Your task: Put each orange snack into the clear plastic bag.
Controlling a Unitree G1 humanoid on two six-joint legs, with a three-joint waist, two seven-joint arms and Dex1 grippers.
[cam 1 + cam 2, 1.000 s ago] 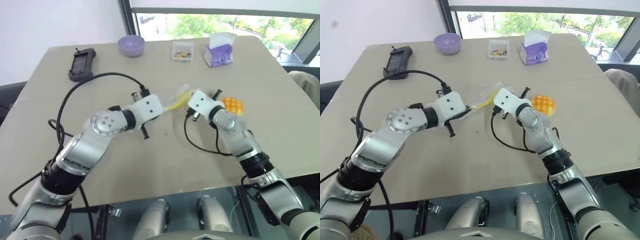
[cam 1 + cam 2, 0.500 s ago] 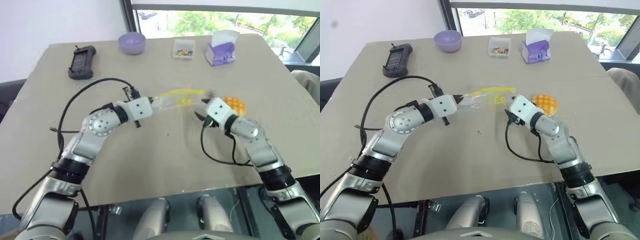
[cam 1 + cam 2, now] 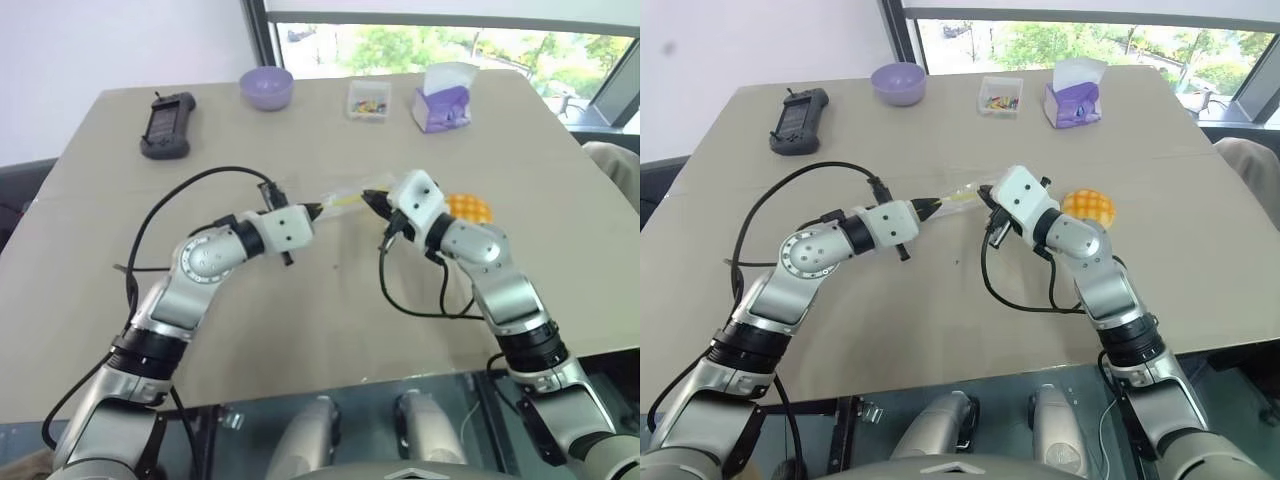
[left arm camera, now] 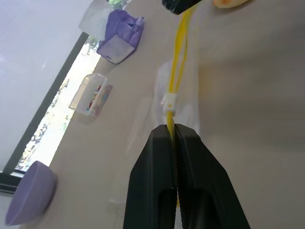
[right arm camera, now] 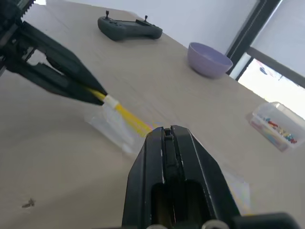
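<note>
The clear plastic bag (image 3: 340,199) hangs above the table, stretched between my two grippers by its yellow seal strip (image 4: 177,71). My left gripper (image 4: 172,131) is shut on one end of the strip beside the white slider. My right gripper (image 5: 167,132) is shut about midway along the strip, its tip facing the left one (image 3: 371,201). One orange snack (image 3: 470,207), round with a criss-cross top, lies on the table just behind the right wrist, outside the bag.
Along the table's far edge stand a purple bowl (image 3: 266,87), a small clear box of coloured bits (image 3: 367,98) and a purple tissue box (image 3: 441,104). A black controller (image 3: 165,126) lies at the far left. Black cables loop from both wrists over the table (image 3: 300,320).
Half a second ago my right gripper was off the bag, lower and further right. It has since come up and left and shut partway along the strip. The left gripper kept its hold.
</note>
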